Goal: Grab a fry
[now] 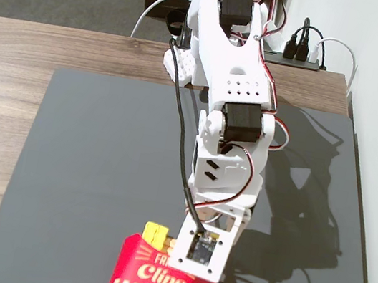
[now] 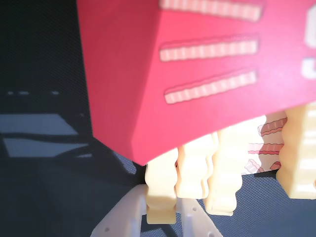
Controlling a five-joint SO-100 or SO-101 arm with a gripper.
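While the pincer (image 2: 165, 217) is hanging right at the red carton (image 1: 155, 277) with an outermost fry (image 2: 160, 190) sitting between its fingers (can't tell if it's gripping), I'm guessing that fry's light, stiff, slippery plastic, best pinched near its exposed tip.

- wooden counter (image 1: 12, 68), fixed view: grain runs left to right.
- dark grey mat (image 1: 95, 184) covers most of it.
- red carton (image 1: 151, 280) stands on the mat's near edge.
- white arm base (image 1: 180, 64) at the mat's far edge.
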